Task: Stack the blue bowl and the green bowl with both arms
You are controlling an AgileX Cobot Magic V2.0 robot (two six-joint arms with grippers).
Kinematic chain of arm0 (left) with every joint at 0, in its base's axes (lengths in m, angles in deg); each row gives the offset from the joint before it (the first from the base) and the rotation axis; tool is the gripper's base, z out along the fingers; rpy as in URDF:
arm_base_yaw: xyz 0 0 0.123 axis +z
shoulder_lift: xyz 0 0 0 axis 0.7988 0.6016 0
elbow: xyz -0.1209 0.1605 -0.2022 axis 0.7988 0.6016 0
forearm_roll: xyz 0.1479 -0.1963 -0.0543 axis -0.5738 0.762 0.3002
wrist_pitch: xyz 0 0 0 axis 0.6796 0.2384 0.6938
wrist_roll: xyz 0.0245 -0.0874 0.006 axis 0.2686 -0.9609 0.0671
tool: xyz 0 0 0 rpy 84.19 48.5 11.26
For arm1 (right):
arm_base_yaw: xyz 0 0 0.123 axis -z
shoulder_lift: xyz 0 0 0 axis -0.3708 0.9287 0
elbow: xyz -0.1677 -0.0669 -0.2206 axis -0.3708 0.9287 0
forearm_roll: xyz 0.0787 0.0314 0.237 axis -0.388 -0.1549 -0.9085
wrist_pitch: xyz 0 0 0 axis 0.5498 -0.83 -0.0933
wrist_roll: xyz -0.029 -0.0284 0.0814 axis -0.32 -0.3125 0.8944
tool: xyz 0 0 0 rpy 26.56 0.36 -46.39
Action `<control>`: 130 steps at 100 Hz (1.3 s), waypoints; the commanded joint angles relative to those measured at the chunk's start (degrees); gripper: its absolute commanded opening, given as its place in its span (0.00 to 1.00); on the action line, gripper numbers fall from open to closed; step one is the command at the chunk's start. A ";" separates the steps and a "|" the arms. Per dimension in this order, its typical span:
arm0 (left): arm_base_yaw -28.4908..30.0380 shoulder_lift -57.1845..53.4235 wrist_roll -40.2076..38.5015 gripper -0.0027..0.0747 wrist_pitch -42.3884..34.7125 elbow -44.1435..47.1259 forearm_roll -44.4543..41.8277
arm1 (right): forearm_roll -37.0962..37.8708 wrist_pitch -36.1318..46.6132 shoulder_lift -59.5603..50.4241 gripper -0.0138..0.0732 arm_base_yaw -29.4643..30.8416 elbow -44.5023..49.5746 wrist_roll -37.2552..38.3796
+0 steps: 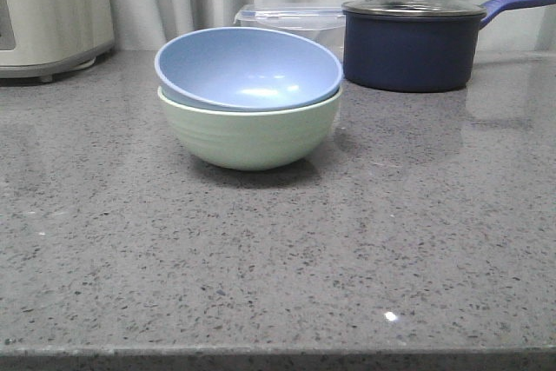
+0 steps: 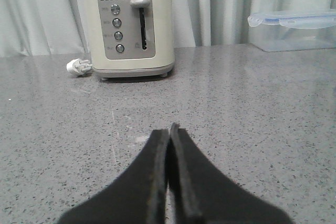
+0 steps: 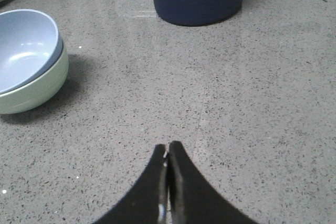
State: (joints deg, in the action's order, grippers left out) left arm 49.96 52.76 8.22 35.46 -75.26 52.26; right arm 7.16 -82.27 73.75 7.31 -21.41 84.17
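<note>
The blue bowl (image 1: 248, 67) sits nested inside the green bowl (image 1: 248, 138) on the grey counter, slightly tilted, in the middle of the front view. The right wrist view shows the same stack, blue bowl (image 3: 23, 48) in green bowl (image 3: 37, 87), well apart from my right gripper (image 3: 168, 148), which is shut and holds nothing. My left gripper (image 2: 169, 129) is shut and empty too, above bare counter and facing a toaster. Neither arm appears in the front view.
A dark navy lidded saucepan (image 1: 413, 41) stands at the back right, a clear plastic container (image 1: 291, 22) beside it behind the bowls. A cream toaster (image 2: 128, 24) with its plug (image 2: 79, 67) stands at the back left. Curtains hang behind the counter.
</note>
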 commanded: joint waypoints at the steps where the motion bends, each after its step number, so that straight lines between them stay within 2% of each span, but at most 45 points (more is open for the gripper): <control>1: 0.30 -2.06 -0.09 0.01 -4.50 2.30 0.15 | 0.36 4.49 0.50 0.08 0.32 -1.42 -0.38; 74: 0.30 -2.06 -0.09 0.01 -4.50 2.30 0.15 | 0.36 5.24 0.50 0.08 1.05 -0.99 -0.38; 91: 0.30 -2.06 -0.09 0.01 -4.50 2.30 0.15 | 0.36 11.92 0.42 0.08 5.19 2.68 -0.38; 103: 0.30 -2.06 -0.09 0.01 -4.50 2.30 0.15 | 0.43 19.84 -0.66 0.08 8.12 6.75 -0.38; 117: 0.30 -2.06 -0.09 0.01 -4.50 2.30 0.15 | 2.26 29.61 -3.99 0.08 10.15 12.67 -0.38; 130: 0.30 -2.06 -0.09 0.01 -4.50 2.30 0.15 | 2.42 33.57 -7.84 0.08 10.84 17.87 -0.38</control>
State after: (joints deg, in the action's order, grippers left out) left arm 49.96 52.76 8.22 35.46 -75.26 52.26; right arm 8.61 -56.44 67.61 17.52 -4.59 84.17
